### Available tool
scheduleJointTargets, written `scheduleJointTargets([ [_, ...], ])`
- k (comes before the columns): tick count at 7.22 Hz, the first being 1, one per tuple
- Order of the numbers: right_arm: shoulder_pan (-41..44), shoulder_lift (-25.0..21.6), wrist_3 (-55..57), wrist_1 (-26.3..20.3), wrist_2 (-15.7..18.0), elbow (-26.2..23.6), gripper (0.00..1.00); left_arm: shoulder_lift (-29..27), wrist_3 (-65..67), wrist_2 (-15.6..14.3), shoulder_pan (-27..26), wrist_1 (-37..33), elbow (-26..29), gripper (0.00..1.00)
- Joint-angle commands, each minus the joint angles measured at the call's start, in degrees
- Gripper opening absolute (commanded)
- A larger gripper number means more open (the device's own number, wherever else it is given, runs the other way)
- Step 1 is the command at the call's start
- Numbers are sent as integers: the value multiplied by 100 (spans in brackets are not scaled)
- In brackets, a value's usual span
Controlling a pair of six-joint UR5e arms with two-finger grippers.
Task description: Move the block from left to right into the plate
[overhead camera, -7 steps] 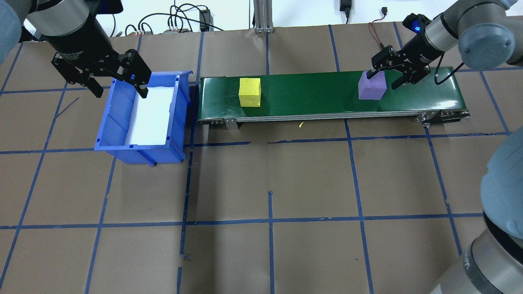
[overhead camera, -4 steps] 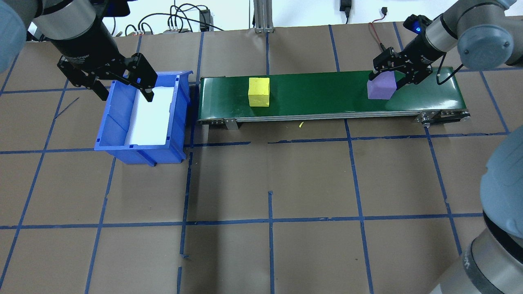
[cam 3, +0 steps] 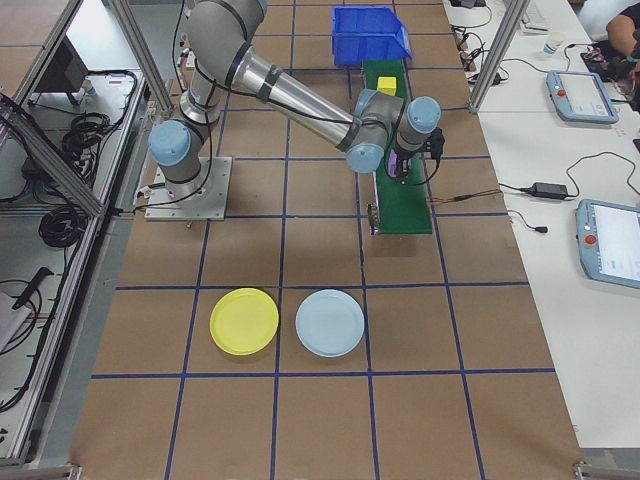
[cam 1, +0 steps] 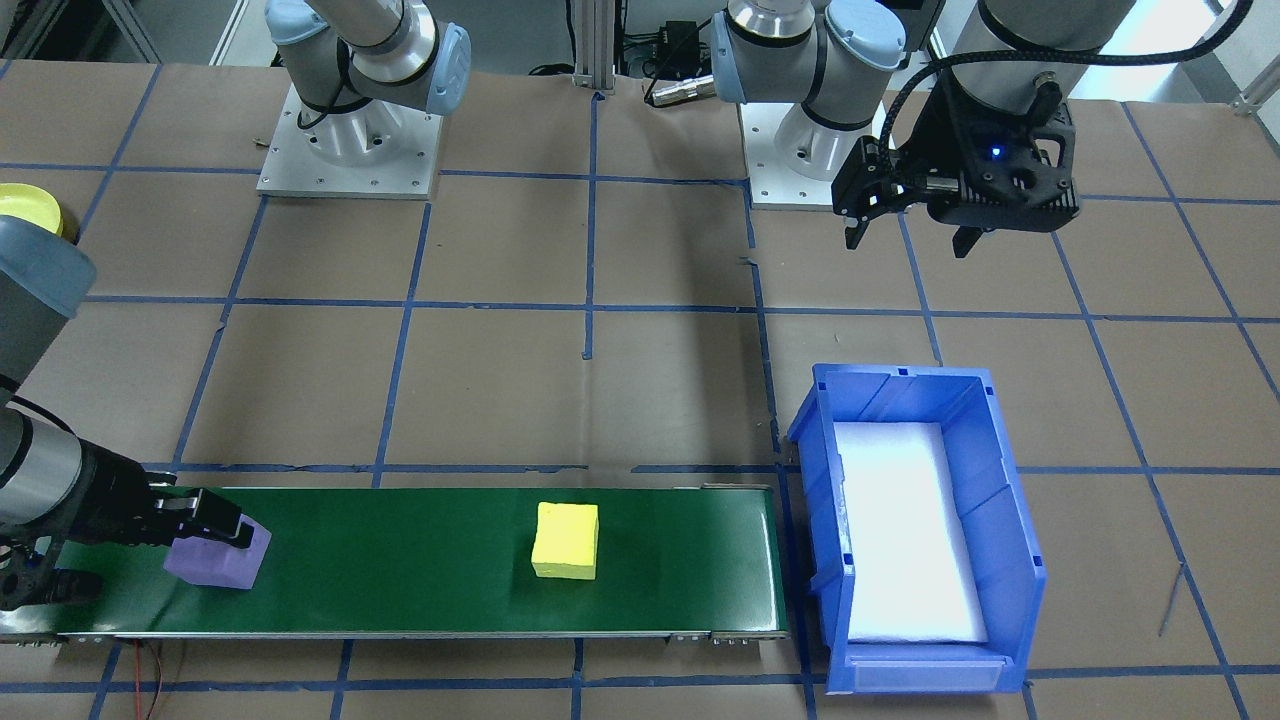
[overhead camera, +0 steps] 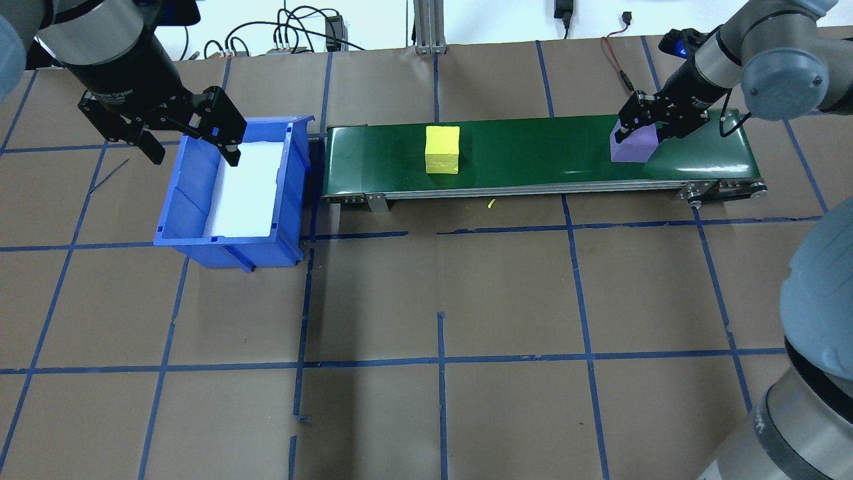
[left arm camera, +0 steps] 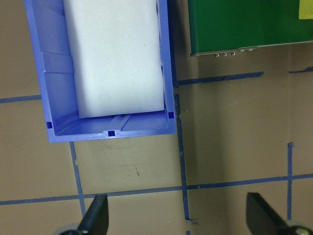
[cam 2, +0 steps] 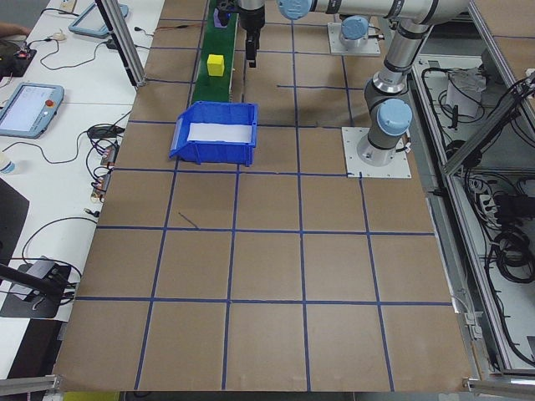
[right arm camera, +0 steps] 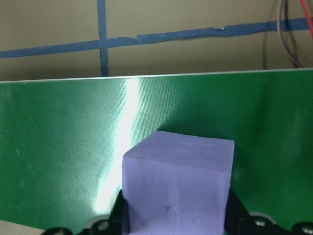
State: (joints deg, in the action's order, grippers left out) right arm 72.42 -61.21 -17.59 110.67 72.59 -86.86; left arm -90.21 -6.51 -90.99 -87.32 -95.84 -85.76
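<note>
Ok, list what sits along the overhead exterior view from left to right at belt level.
left gripper → blue bin → green conveyor belt, which carries the yellow block → purple block in the right gripper.

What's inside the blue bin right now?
The bin holds only a white foam liner covering its floor; no blocks. What lies under the liner is hidden.

The table [overhead camera: 440, 293] is brown, crossed by a grid of blue tape lines. On it, at twelve o'clock, runs a dark green belt [overhead camera: 533, 143] carrying a yellow cube [overhead camera: 442, 149] and a lilac cube [overhead camera: 630, 144]. At ten o'clock sits a blue bin [overhead camera: 200, 233] with a white liner. The grippers are black on grey arms. A yellow plate [cam 3: 244, 321] lies beside a pale blue plate [cam 3: 330, 323].
</note>
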Motion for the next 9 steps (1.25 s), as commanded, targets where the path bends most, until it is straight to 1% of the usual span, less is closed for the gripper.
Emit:
scheduleJointTargets([
  [1,-9,-101,-95,33,595,72,32,30,168,11,13,-22,-11,100],
  [2,-78,-346,-983,103,1469,142,31,30,176,37,13,13,7,100],
  [3,-497,-435,-1654,104,1704,125,30,30,168,38,57,13,-10,100],
  [4,-1127,-410,-2296,95,1628,90,30,30,176,64,84,22,-11,100],
  [5,-1656,-375,-3181,69,1662,81,28,30,177,47,75,13,15,100],
  [7,-3192,-252,-4590,42,1540,-242,28,30,185,90,66,22,42,100],
  [8,-3782,-217,-4944,34,1548,-270,28,30,185,64,66,13,25,100],
  [9,-4101,-42,-5148,-97,1539,-296,29,30,185,38,66,13,16,100],
])
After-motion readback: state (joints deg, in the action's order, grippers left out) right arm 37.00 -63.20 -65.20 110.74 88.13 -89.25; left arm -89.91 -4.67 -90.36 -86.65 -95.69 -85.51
